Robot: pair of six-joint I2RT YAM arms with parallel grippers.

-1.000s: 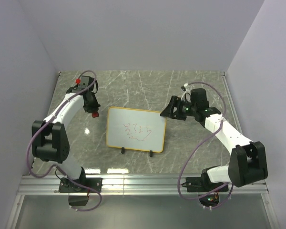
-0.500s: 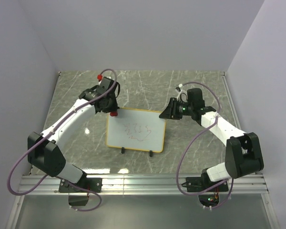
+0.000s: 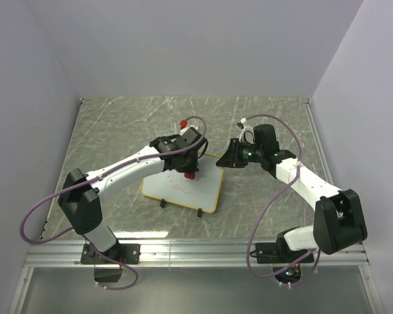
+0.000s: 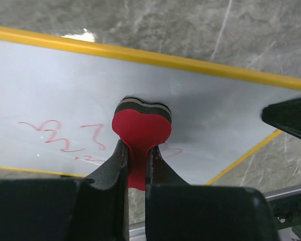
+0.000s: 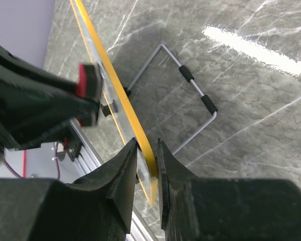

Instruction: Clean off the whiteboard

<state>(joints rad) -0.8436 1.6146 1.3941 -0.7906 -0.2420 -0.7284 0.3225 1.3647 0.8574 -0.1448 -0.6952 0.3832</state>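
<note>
Since a second ago, the left gripper point(image 4: 137, 155) swings in from the table's point(image 3: 105, 131) left side to over the whiteboard point(image 3: 173, 191), and the board sits skewed leftward. Nearest us, its two black feet point(image 3: 198, 210) rest on the marble. Mid-board, beside red scribbles point(image 4: 65, 140), the red heart-shaped eraser point(image 4: 141, 125) meets the white face, pinched narrow in the left jaws. Farther on, the right gripper point(image 5: 146, 150) clamps the board's yellow far-right corner. A wire stand point(image 5: 195, 88) props it behind.

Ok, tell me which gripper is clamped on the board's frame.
The right gripper, pinching the whiteboard frame; the left gripper holds the red eraser.
</note>
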